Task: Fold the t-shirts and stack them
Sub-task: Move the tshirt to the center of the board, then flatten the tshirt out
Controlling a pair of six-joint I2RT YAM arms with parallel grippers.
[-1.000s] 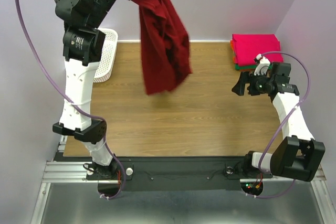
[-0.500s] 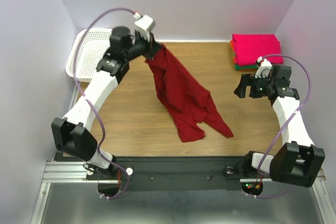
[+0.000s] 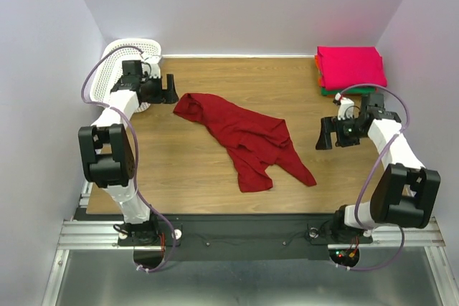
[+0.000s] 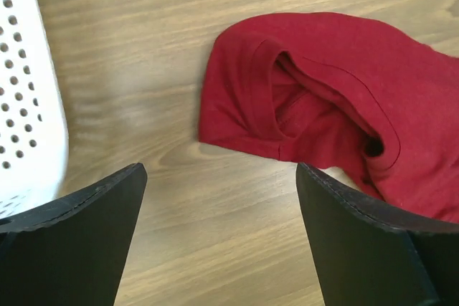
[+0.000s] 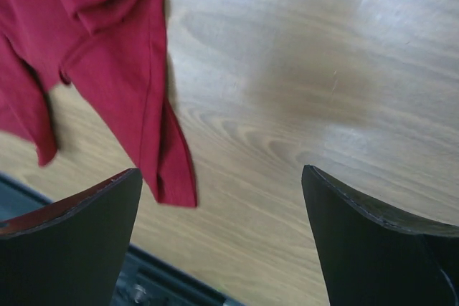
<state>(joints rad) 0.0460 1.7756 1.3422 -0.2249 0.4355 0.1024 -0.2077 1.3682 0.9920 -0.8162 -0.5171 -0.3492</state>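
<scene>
A dark red t-shirt (image 3: 247,134) lies crumpled on the wooden table, running from back left to front middle. Its collar end (image 4: 323,105) shows in the left wrist view, a little past my fingers. My left gripper (image 3: 171,88) hovers open just left of that end, holding nothing. A corner of the same shirt (image 5: 107,55) shows at the upper left in the right wrist view. My right gripper (image 3: 322,134) stands open to the shirt's right, over bare wood. A folded stack of t-shirts (image 3: 350,67), bright pink on top with orange and green edges below, sits at the back right.
A white lattice basket (image 3: 115,69) stands at the back left corner, right behind my left arm; its wall (image 4: 29,84) fills the left edge of the left wrist view. Purple walls close the table on three sides. The black rail (image 3: 237,231) runs along the near edge.
My left gripper has let go of the dark red t-shirt, which dropped from hanging onto the table. The left arm swung down and back toward the basket. The right gripper shifted slightly nearer.
</scene>
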